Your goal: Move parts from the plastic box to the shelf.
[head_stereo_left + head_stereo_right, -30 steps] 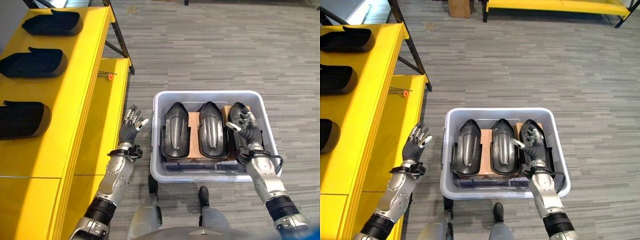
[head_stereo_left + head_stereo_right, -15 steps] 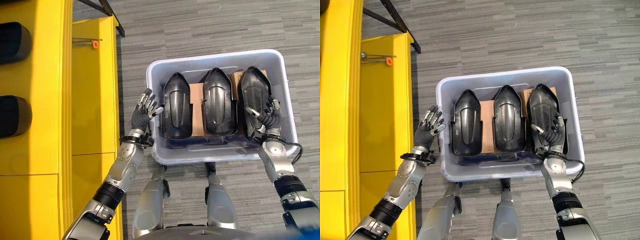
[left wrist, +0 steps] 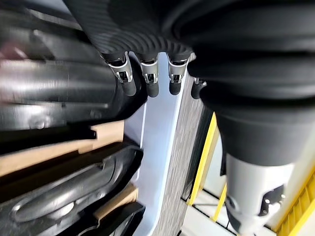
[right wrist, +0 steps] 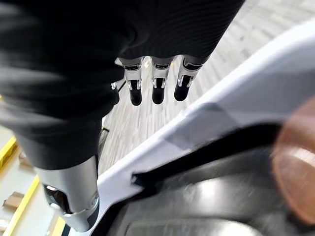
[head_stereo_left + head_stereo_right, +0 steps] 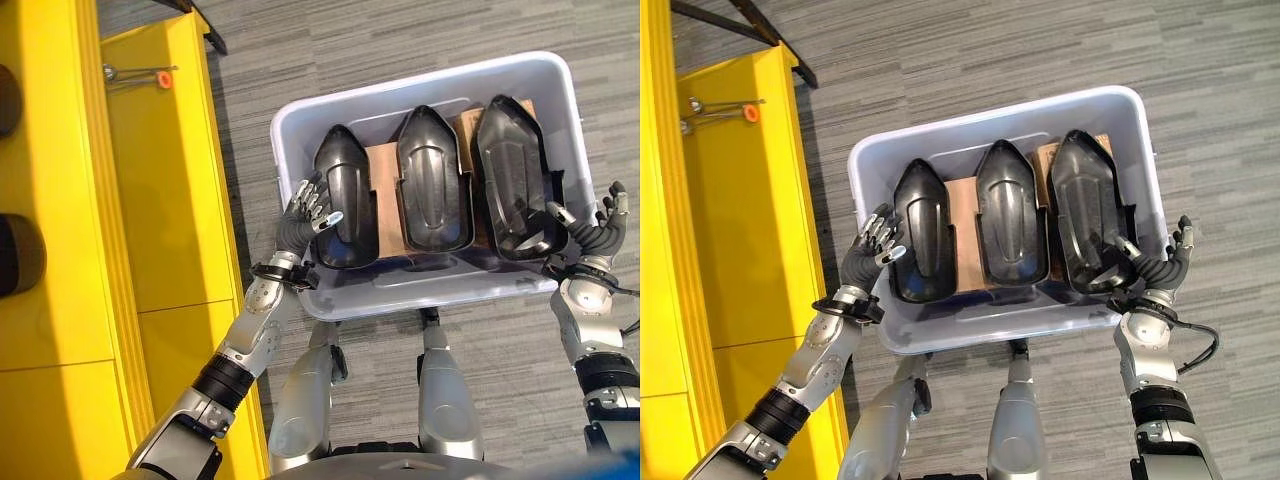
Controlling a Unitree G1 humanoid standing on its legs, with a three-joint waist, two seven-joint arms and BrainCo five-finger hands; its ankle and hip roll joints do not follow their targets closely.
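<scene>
Reaching for a pick, by the look of it: left robot hand (image 5: 305, 212) hovering at the left wall of the plastic box (image 5: 420, 293), fingers relaxed and spread, tips just beside the leftmost black moulded part (image 5: 345, 205) and clasping nothing. Holding the right robot hand (image 5: 592, 232) out past the box's right wall, fingers splayed, thumb close to the rightmost part (image 5: 515, 175), nothing in its grasp. Judging the next move as bringing both hands inward over the leftmost and rightmost parts, one hand to each, and curling round their edges before lifting toward the yellow shelf (image 5: 160, 200) at the left. Carrying three black parts side by side in the box, the middle one (image 5: 432, 180) between the other two, all resting over brown cardboard (image 5: 384, 200). Showing a small orange-tipped tool (image 5: 140, 73) lying on the shelf's lower level, and dark parts (image 5: 20, 265) sitting on the upper level at the far left.
</scene>
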